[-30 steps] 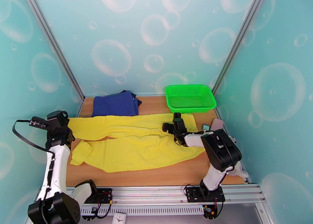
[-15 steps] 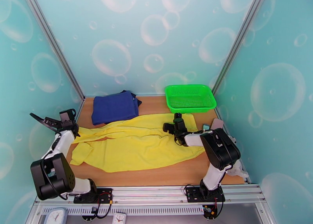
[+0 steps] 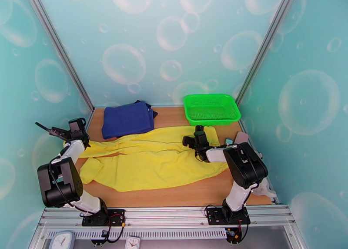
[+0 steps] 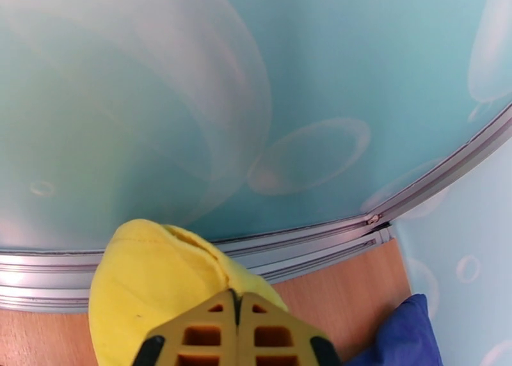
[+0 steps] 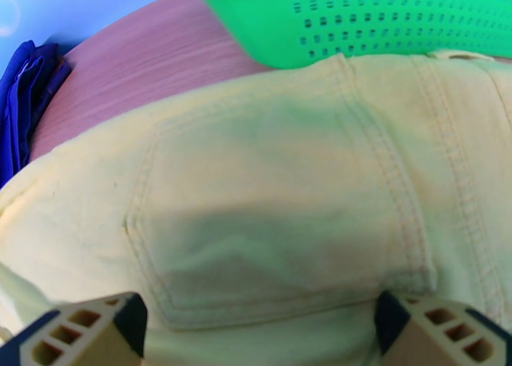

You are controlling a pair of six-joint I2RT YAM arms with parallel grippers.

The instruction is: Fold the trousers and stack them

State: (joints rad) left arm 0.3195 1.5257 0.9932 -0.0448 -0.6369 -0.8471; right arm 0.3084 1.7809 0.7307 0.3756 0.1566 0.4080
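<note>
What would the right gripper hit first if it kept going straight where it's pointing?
The right gripper would likely meet the yellow trousers first, at the back pocket; the green basket sits beyond.

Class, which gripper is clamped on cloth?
The left gripper, shut on the trousers at a leg end; the right gripper is open over them.

The left arm (image 3: 65,176) doubled back sharply at the elbow, wrist out by the left wall, left gripper (image 4: 235,295) pinched tight on the trousers (image 4: 147,271), right arm (image 3: 243,167) stretched low toward the middle, right gripper (image 5: 256,335) jaws spread wide apart.
</note>
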